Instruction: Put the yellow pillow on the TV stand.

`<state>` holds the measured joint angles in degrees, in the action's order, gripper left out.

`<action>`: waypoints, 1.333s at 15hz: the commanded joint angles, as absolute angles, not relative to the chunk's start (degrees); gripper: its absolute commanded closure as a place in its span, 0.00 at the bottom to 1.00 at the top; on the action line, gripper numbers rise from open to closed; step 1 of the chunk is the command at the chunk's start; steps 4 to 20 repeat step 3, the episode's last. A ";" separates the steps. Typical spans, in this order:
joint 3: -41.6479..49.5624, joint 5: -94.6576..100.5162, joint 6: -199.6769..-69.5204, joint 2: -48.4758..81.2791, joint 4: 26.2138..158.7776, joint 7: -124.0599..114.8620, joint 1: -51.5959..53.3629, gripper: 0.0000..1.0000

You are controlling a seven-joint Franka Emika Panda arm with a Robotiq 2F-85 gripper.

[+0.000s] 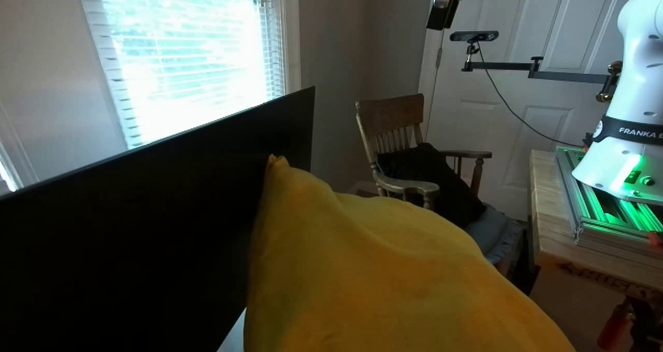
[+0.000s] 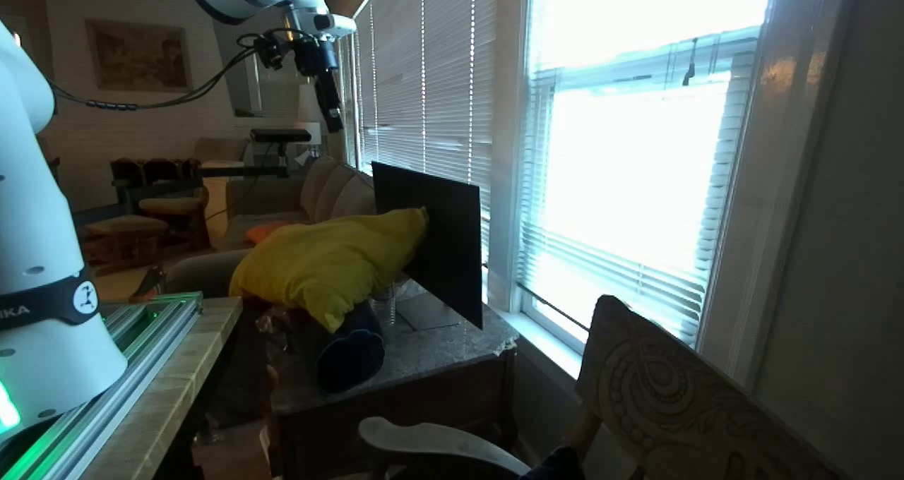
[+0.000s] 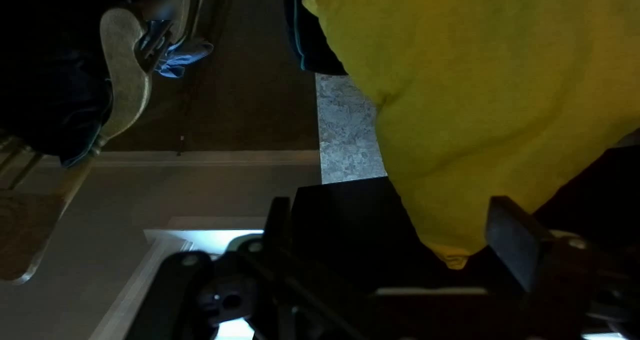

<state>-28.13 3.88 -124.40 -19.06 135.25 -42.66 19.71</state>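
Nearest in the wrist view, the jaws stand well apart with nothing clamped between them. Beyond them the yellow pillow (image 3: 475, 105) fills the stretch from 12 to 3 o'clock, one corner pointing down toward 5 o'clock, in line with the gap but not held. Seen in an exterior view, it is propped on a dark navy bundle (image 2: 351, 353) at its 6 o'clock side, and its 2 o'clock corner reaches the black flat screen (image 2: 453, 247); whether the two touch, I cannot tell. Under pillow and bundle lies the TV stand's mottled grey surface (image 3: 347, 130). Farther off, around 9 o'clock in the wrist view, is a wooden armchair (image 3: 122, 50).

I judge the placing all but finished: the pillow has the surface beneath it, and the jaws hang free, well above it in an exterior view. The next move is likely a plain withdrawal, up toward 12 o'clock, without snagging that corner. One doubt: the pillow's 9 o'clock end seems to overhang the surface, so a gentle nudge toward 3 o'clock may be needed if it sags.
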 commanded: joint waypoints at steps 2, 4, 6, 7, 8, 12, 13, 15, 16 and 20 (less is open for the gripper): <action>-28.33 3.76 -124.29 -19.08 135.16 -42.57 19.47 0.00; -28.34 3.76 -124.29 -19.08 135.16 -42.57 19.47 0.00; -28.34 3.76 -124.29 -19.08 135.16 -42.57 19.47 0.00; -28.34 3.76 -124.29 -19.08 135.16 -42.57 19.47 0.00; -28.34 3.76 -124.29 -19.08 135.16 -42.57 19.47 0.00; -28.34 3.76 -124.29 -19.08 135.16 -42.57 19.47 0.00; -28.34 3.76 -124.29 -19.08 135.16 -42.57 19.47 0.00; -28.34 3.76 -124.29 -19.08 135.16 -42.57 19.47 0.00; -28.34 3.76 -124.29 -19.08 135.16 -42.57 19.47 0.00; -28.34 3.76 -124.29 -19.08 135.16 -42.57 19.47 0.00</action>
